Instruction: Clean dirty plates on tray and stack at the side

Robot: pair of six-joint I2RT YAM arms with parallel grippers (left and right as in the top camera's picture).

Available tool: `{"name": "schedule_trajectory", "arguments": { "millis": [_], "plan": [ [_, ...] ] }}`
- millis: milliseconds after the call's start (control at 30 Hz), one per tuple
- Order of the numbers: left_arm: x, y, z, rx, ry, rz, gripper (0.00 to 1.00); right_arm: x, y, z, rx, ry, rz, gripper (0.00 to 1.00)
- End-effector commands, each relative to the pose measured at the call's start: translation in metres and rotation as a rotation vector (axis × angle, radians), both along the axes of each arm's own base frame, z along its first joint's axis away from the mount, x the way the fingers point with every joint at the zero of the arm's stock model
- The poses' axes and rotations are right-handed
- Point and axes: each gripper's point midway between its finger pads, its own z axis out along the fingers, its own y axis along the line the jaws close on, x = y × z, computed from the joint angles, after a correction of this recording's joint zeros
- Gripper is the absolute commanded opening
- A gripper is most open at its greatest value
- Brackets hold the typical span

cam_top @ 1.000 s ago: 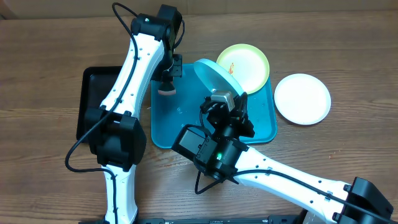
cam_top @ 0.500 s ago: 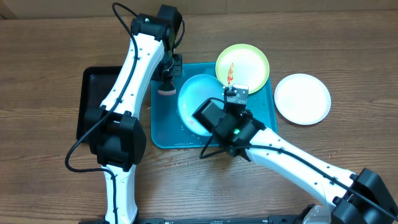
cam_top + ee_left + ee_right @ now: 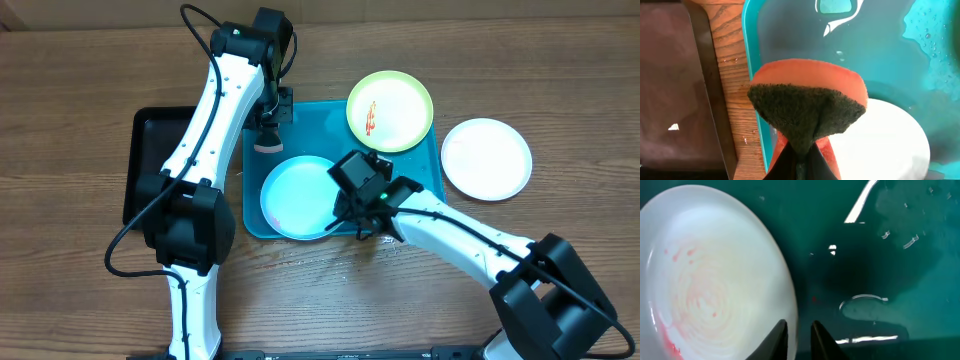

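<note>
Overhead view: the light teal-rimmed plate (image 3: 297, 197) lies flat in the near-left corner of the turquoise tray (image 3: 420, 175), and the right wrist view shows faint red smears on it. The right gripper (image 3: 799, 337) has its fingers a bit apart, with the plate's rim in the gap. The left gripper (image 3: 800, 162) is clamped on an orange sponge (image 3: 807, 107) by the plate's far edge. The yellow-green plate (image 3: 390, 110) sits at the tray's far corner, and the white plate (image 3: 486, 158) is on the table beside it.

L arm (image 3: 215, 100) fwd, L end effector (image 3: 800, 157) clamped, R arm (image 3: 450, 235) across, R end effector (image 3: 799, 337) slightly parted
</note>
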Motion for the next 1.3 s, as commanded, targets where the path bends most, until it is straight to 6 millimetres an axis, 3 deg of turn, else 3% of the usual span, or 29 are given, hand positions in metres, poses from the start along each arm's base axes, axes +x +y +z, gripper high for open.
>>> {"name": "schedule_trajectory", "arguments": {
  "millis": [0, 100, 233, 367, 533, 833, 1133, 1267],
  "plan": [
    [0.004, -0.004, 0.008, -0.017, -0.024, -0.022, 0.04, 0.007, 0.004, 0.003, 0.018, -0.023, 0.083, 0.23],
    [0.004, -0.004, 0.008, -0.017, -0.024, -0.022, 0.05, 0.019, 0.003, 0.008, 0.005, -0.079, 0.178, 0.29],
    [0.004, -0.004, 0.008, -0.018, -0.024, -0.022, 0.04, 0.043, -0.004, 0.015, -0.005, -0.166, 0.258, 0.29],
    [0.004, -0.004, 0.008, -0.017, -0.024, -0.022, 0.04, 0.06, -0.011, 0.006, 0.027, -0.17, 0.286, 0.29],
    [0.004, -0.004, 0.008, -0.017, -0.024, -0.022, 0.04, 0.05, 0.006, -0.013, 0.143, -0.079, 0.392, 0.24],
    [0.004, -0.004, 0.008, -0.017, -0.024, -0.022, 0.04, 0.05, 0.012, -0.008, 0.179, -0.082, 0.407, 0.23],
    [0.004, -0.004, 0.008, -0.018, -0.026, -0.022, 0.04, 0.074, 0.015, 0.025, 0.211, -0.12, 0.427, 0.21],
    [0.004, -0.004, 0.008, -0.018, -0.026, -0.022, 0.04, 0.072, 0.016, 0.03, 0.198, -0.119, 0.47, 0.24]
  ]
}}
